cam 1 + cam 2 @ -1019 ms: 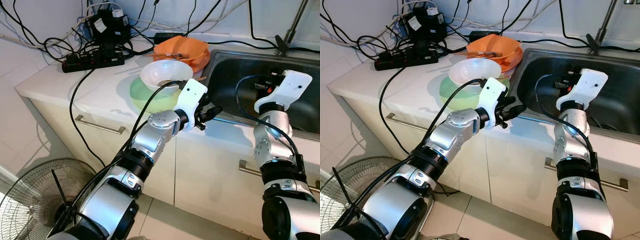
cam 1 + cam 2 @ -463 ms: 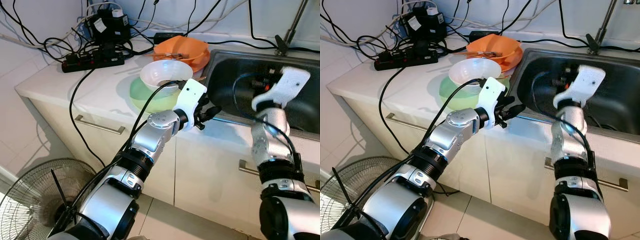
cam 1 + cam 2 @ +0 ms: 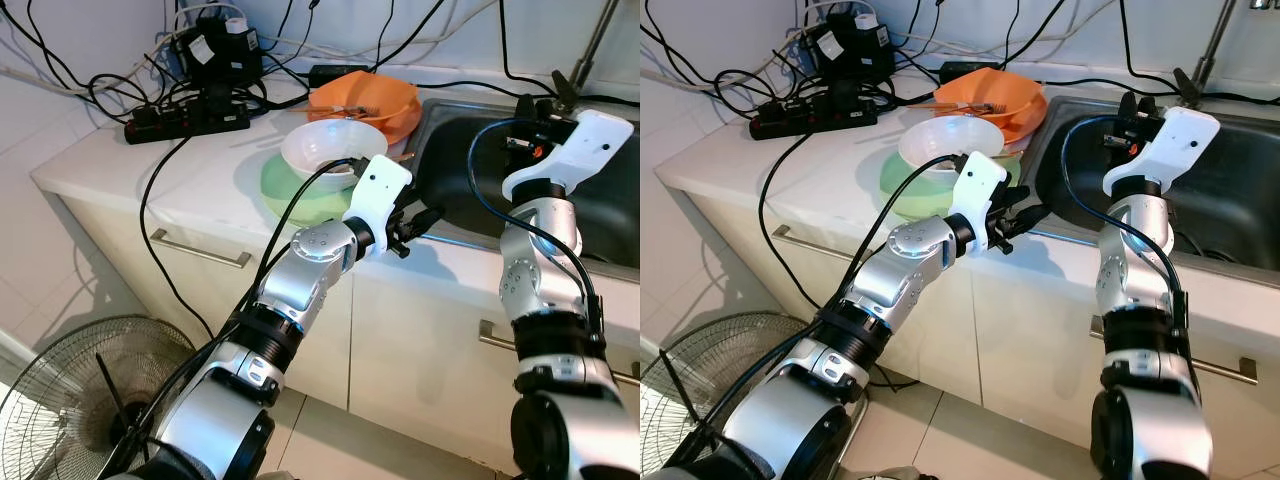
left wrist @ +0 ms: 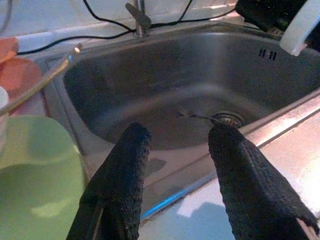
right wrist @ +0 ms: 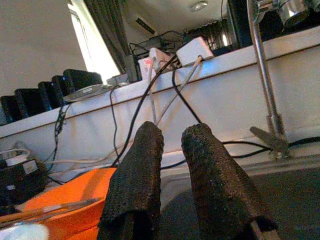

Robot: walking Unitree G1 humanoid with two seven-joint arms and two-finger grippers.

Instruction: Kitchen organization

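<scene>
The head views are bright and sharp. Soft shadows lie on the white tabletop [image 3: 120, 165] and under the arms. The sink [image 4: 165, 90] is darker inside, with a shiny glare and a blue glint along its front rim. In the right wrist view a bright window [image 5: 87, 47] glows white, and the near black fingers [image 5: 135, 180] look a bit fuzzy.

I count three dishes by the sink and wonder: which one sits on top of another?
The white bowl: it rests on the green plate. The orange bowl stands behind them, next to the sink.
</scene>
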